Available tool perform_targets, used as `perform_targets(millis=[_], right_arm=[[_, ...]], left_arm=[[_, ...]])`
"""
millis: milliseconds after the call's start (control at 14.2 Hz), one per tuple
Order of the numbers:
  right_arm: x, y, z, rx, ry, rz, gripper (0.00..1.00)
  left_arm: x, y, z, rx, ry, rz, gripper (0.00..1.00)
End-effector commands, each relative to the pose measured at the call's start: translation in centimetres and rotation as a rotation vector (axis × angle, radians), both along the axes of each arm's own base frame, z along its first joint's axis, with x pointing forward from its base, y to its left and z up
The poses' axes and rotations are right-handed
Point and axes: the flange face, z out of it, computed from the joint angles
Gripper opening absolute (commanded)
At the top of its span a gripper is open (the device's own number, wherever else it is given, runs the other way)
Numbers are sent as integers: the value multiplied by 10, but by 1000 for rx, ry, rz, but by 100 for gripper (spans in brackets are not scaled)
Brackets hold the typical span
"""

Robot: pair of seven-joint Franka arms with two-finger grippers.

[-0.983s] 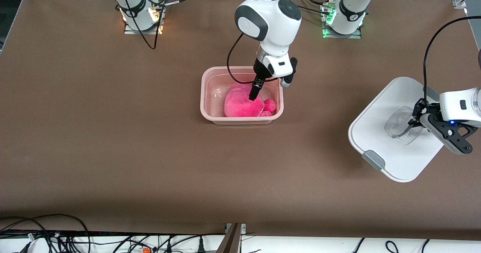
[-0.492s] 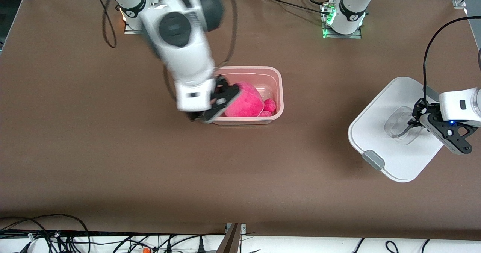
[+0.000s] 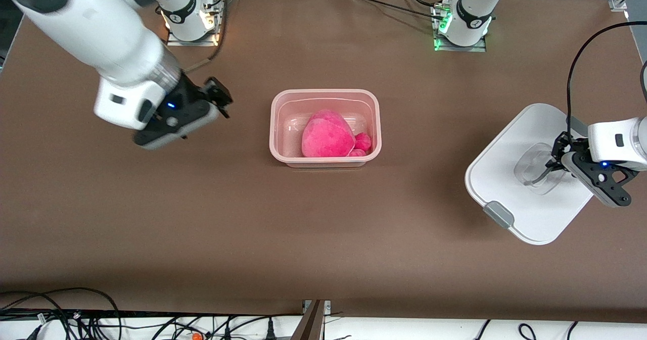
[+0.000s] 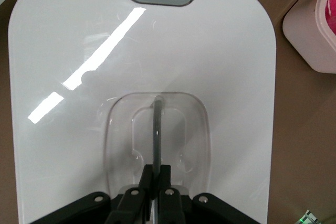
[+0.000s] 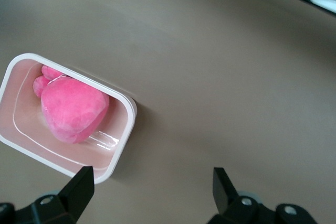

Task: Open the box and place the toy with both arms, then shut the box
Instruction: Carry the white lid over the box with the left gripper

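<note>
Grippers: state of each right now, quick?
Left gripper: shut on the lid's clear handle, lid off the box.
Right gripper: open, empty, over bare table beside the box; toy sits in the box.

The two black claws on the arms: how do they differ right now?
The right gripper is open and empty over bare table toward the right arm's end; the left gripper is shut on the lid's clear handle. The right one is apart from the box; the left one holds the lid. Both are black, two-fingered.
</note>
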Motion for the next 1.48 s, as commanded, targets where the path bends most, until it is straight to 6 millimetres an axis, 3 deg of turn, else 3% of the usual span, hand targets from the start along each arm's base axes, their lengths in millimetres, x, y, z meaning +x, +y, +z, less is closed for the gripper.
perform_targets(millis=[0,211,492,773,913,1054,1405], right_arm=[[-36,-48,12,35,50,-108,100],[-55,-86,16,55,59,-147,100],[-63,-120,13,25,58,-189,100],[-67,-142,11,-13,28,-259,100],[-63,-140,13,-53,-4,-242,100],[-56,-153,13,-52,-12,-261,100],[-50,-161,16,-57,-23,-278,100]], left_arm=[[-4,-79,8,-24,-7,-122,0],[-15,-178,-10,-36,10,-255,0],[-57,-320,-35,-42,2,-458,0],[-106,-406,-54,-35,40,-556,0],[-120,-439,-77,-50,59,-599,0],[-127,-466,-89,-80,1,-632,0],[-144,-493,-109,-80,4,-683,0]])
